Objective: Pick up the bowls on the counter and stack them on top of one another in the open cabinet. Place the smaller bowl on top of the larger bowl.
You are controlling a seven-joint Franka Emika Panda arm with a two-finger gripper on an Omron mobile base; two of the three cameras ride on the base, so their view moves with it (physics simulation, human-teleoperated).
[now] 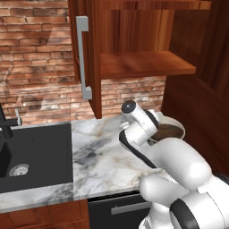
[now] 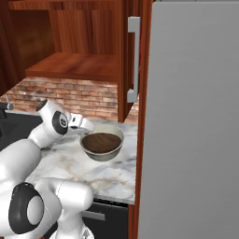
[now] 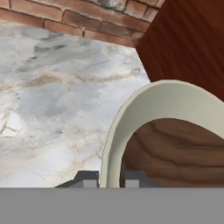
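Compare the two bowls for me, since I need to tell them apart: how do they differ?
The larger bowl is pale cream-grey; the smaller bowl is dark brown, wood-grained. The larger bowl is wider and deeper, the smaller bowl shallower. The smaller bowl sits nested inside the larger bowl, whose rim the hand pinches. Both are round and upright.

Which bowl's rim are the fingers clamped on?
The larger pale cream bowl: one fingertip sits outside its rim, one inside. The small dark brown bowl just nests within it.

Larger pale cream-grey bowl [image 2: 103, 154] sits upright above the marble counter [image 2: 93, 175], at 3 o'clock of the sink, with the smaller dark brown wood-grain bowl [image 2: 101, 142] nested inside; open reddish-brown cabinet [image 1: 147, 62] at 12 o'clock.
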